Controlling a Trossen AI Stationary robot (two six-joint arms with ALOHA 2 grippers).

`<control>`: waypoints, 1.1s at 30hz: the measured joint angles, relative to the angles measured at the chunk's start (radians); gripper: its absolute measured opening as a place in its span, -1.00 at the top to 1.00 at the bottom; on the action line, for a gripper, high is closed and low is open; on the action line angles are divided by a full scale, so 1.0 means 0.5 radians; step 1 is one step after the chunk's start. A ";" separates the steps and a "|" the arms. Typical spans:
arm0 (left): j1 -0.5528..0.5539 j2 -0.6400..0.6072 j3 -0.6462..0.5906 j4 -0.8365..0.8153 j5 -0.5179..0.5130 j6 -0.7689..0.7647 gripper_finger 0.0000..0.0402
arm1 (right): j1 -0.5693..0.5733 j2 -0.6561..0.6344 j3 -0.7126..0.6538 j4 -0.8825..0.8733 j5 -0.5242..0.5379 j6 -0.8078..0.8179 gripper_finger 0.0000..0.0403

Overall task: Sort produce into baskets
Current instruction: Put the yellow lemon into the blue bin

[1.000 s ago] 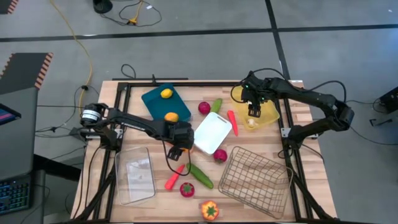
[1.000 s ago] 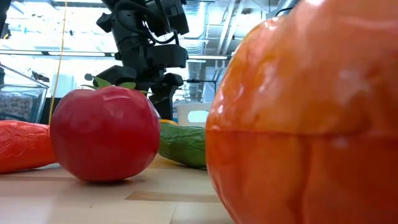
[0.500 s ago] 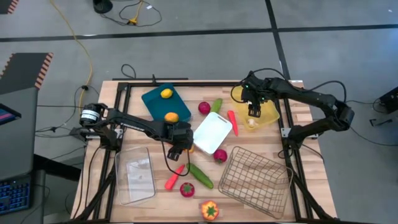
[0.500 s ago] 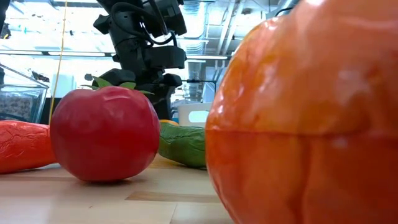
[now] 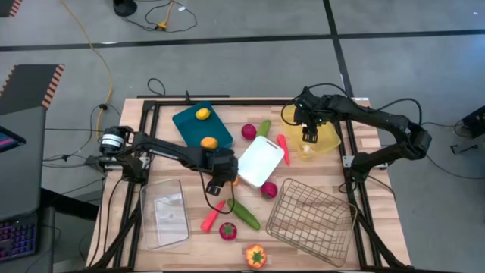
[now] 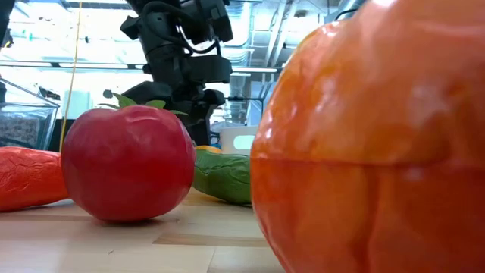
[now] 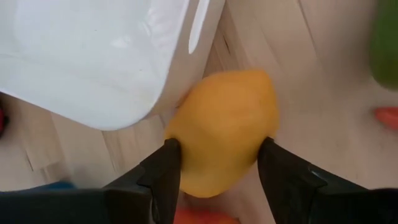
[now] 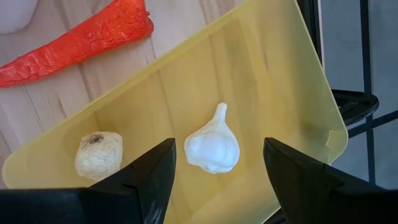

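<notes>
The left gripper (image 7: 219, 163) has its fingers either side of an orange-coloured fruit lying against the white tray's (image 7: 99, 56) edge, touching it. The teal tray (image 5: 189, 121) lies nearby. The right gripper (image 8: 217, 163) hangs wide over garlic (image 8: 212, 148) in the yellow tray (image 8: 273, 74).

The surface (image 5: 364, 152) is pale, matt planked wood with visible grain. The white tray (image 7: 93, 56) and the translucent yellow tray (image 8: 273, 81) look like smooth, glossy plastic. Beside the white tray, the wire mesh basket (image 5: 311, 216) is bare metal, and the tomato (image 6: 127, 163) and the pepper (image 6: 371, 144) shine like moulded plastic.
</notes>
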 joint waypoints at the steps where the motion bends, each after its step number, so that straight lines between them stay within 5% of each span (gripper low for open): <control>1: 0.000 0.003 0.021 -0.018 0.004 -0.013 0.12 | 0.000 0.000 0.000 0.001 0.000 -0.001 -0.34; 15: 0.000 -0.002 0.274 -0.438 -0.022 -0.071 0.13 | 0.000 0.000 0.000 0.001 0.000 -0.001 -0.34; 33: 0.262 -0.009 0.678 -1.133 -0.476 0.078 0.13 | 0.001 0.000 0.000 0.001 0.000 -0.001 -0.34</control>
